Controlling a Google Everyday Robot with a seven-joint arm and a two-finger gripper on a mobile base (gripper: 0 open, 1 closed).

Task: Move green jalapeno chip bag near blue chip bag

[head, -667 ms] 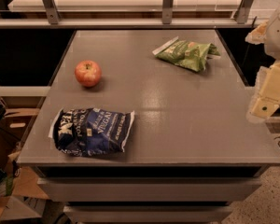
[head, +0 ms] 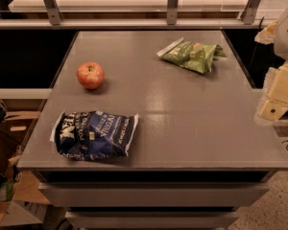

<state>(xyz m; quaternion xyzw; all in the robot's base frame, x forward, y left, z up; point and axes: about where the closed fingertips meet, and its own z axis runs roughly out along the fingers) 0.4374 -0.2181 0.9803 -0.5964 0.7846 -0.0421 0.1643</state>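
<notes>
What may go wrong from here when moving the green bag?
The gripper hangs beyond the table's right edge, apart from the green jalapeno chip bag; the glossy bag may slip. The apple could be knocked and roll. The blue chip bag lies near the front edge and might be pushed off.

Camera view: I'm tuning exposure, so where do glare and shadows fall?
Camera view: dim, warm light; a pale sheen crosses the middle of the table; glossy highlights on the blue chip bag and green jalapeno chip bag; the apple has a soft shadow at its base; the tool, beside the table, is brightly lit.
</notes>
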